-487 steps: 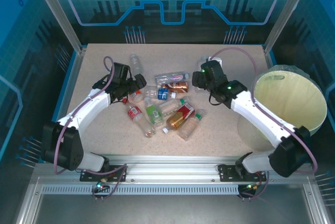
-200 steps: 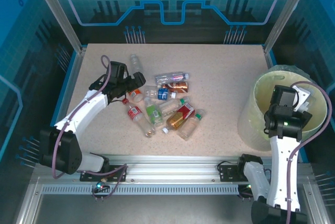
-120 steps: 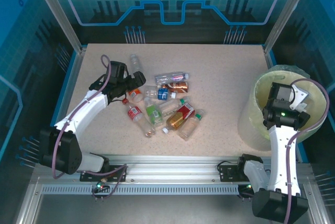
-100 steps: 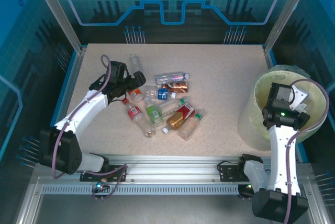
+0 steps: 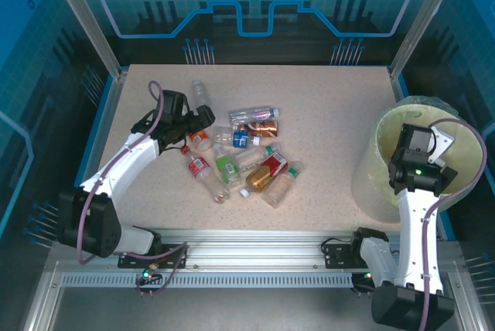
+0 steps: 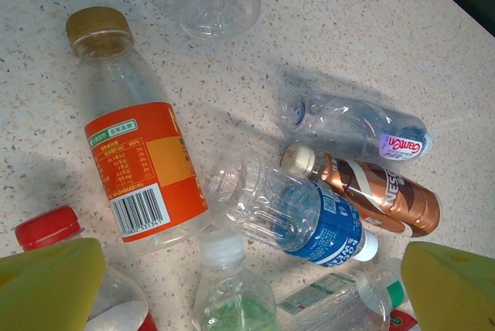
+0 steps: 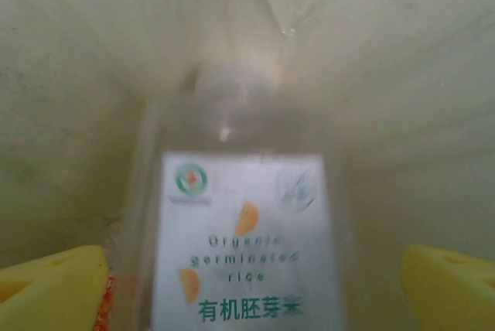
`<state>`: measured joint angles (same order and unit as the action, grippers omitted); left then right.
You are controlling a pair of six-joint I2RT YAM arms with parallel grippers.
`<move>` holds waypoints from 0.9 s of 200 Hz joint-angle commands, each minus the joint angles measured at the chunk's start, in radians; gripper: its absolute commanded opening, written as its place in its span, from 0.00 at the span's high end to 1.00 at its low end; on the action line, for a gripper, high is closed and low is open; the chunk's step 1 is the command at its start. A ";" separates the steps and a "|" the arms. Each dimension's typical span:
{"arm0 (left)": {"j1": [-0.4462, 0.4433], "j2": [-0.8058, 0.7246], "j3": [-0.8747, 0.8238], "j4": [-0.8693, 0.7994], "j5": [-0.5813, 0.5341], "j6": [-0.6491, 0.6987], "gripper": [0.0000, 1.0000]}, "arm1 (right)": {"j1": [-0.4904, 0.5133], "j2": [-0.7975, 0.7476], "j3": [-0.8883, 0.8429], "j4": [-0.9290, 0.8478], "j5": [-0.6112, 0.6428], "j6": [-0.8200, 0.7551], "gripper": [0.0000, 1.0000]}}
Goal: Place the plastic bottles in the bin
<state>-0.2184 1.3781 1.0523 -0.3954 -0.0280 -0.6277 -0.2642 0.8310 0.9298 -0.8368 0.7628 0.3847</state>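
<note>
Bin [image 5: 368, 180] — right gripper [image 7: 249, 284] reaches down inside, jaws spread; left gripper [image 6: 249, 284] hovers released over bottles [image 6: 147, 161].

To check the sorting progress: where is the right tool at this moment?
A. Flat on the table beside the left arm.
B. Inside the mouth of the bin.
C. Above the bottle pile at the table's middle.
B: the top view shows the right tool inside the bin, and its wrist camera sees the pale bin wall behind a white-labelled bottle.
</note>
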 commanded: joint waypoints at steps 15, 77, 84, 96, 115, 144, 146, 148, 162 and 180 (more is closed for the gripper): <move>0.008 0.008 0.002 -0.009 0.004 0.003 0.01 | -0.013 -0.029 0.028 -0.014 -0.051 0.015 0.00; 0.010 0.007 0.005 -0.022 -0.006 -0.016 0.01 | -0.006 -0.124 0.116 -0.038 -0.186 0.045 0.00; 0.010 0.008 0.007 -0.032 -0.006 -0.019 0.01 | -0.005 -0.142 0.123 -0.025 -0.230 0.035 0.00; 0.011 0.007 0.022 -0.061 -0.011 -0.028 0.01 | -0.005 -0.172 0.126 0.014 -0.339 0.001 0.00; 0.017 -0.002 0.037 -0.100 -0.027 -0.070 0.01 | -0.005 -0.207 0.127 0.072 -0.514 -0.020 0.00; 0.038 -0.004 0.020 -0.115 0.018 -0.173 0.01 | -0.005 -0.233 0.134 0.144 -0.707 0.003 0.00; 0.040 -0.003 0.017 -0.115 0.017 -0.178 0.01 | -0.004 -0.235 0.134 0.149 -0.723 0.002 0.00; 0.041 -0.003 0.015 -0.114 0.017 -0.186 0.01 | -0.003 -0.236 0.133 0.157 -0.739 0.003 0.00; 0.054 -0.002 -0.005 -0.112 -0.001 -0.233 0.01 | -0.001 -0.240 0.140 0.202 -0.862 0.000 0.00; 0.077 -0.002 -0.031 -0.105 -0.040 -0.292 0.01 | 0.007 -0.235 0.154 0.254 -1.054 -0.015 0.00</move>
<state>-0.1715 1.3781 1.0508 -0.4751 -0.0303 -0.8074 -0.2630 0.6029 1.0397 -0.7052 0.0280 0.3874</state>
